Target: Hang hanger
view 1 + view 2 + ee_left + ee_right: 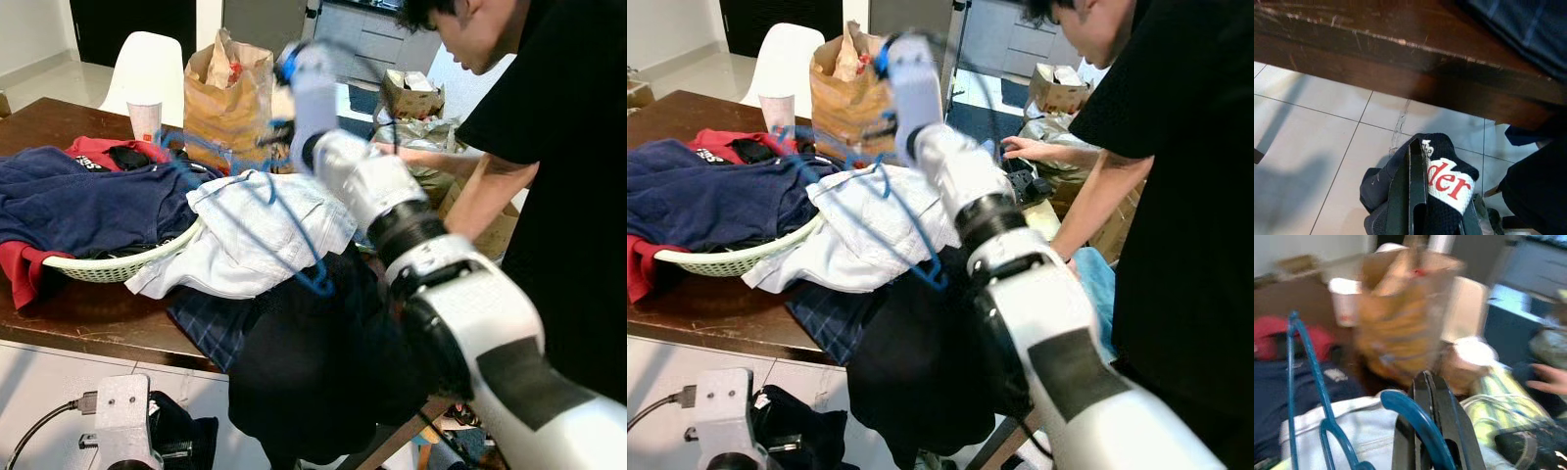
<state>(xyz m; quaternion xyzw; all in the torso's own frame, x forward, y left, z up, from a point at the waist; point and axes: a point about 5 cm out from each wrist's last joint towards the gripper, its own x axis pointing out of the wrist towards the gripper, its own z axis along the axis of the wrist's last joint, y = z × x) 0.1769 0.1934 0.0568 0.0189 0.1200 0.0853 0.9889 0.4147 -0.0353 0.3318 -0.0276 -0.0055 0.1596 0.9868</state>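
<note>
Left hand just in front of the table's edge, clamped on a black garment. Blue hanger is held up above the white shirt on the worktop; right hand, blurred, seems pinched on its hook. Risk: dipping it snags the shirt and drags laundry off.

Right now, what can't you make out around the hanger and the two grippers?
- Blue hanger: motion-blurred in both eye views; the right arm covers where it is gripped.
- Right gripper: right wrist view is blurred, jaws closed on the hanger's hook; its far end is cut off at the frame edge.
- Left gripper: left wrist view, jaws shut on a dark garment whose red lettering is partly folded away.
- Any rail to hang it on: cannot tell where.
</note>
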